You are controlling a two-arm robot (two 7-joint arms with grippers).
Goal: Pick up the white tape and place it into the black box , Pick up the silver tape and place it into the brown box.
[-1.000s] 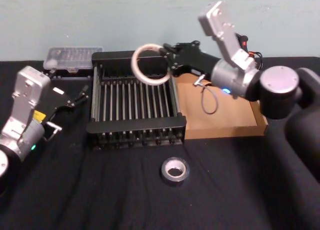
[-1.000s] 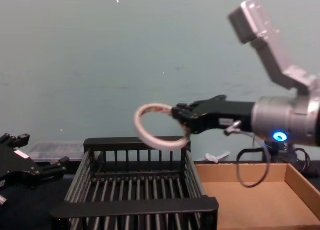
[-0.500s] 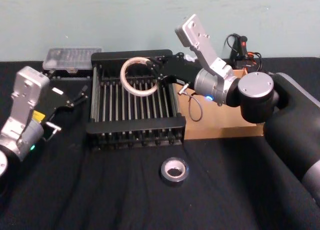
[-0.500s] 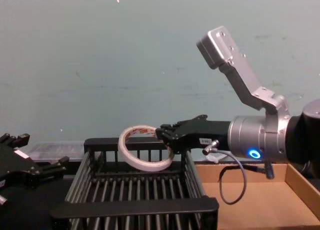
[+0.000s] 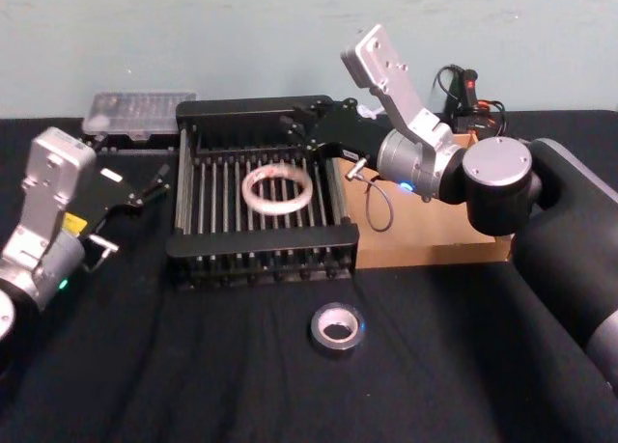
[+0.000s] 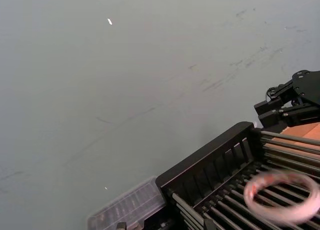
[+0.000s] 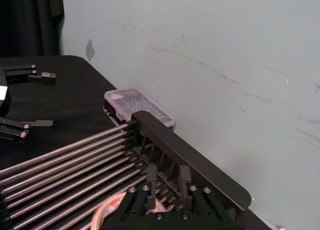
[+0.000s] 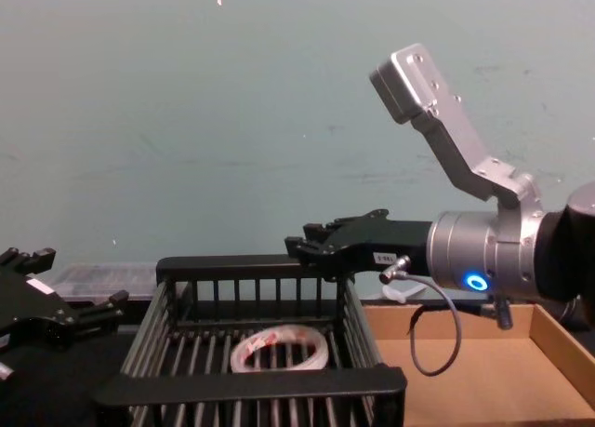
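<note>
silver tape (image 5: 338, 328) sits on the counter (image 5: 193, 366), well in front of the right pincer (image 5: 297, 134). White tape (image 5: 277, 188) lies flat in the black box (image 5: 261, 249), just below that pincer's spread-apart, empty fingers. Chest view shows the height gap. Left pincer (image 5: 159, 182) parked, fingers apart.

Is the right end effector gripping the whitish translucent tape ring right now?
No, the whitish translucent tape ring lies on the bars of the black slatted crate, apart from the open right end effector above it.

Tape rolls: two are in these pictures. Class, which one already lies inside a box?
The white tape, the wide thin ring lying flat on the bars of the black box. The silver tape, a chunkier grey roll, sits on the black cloth in front.
</note>
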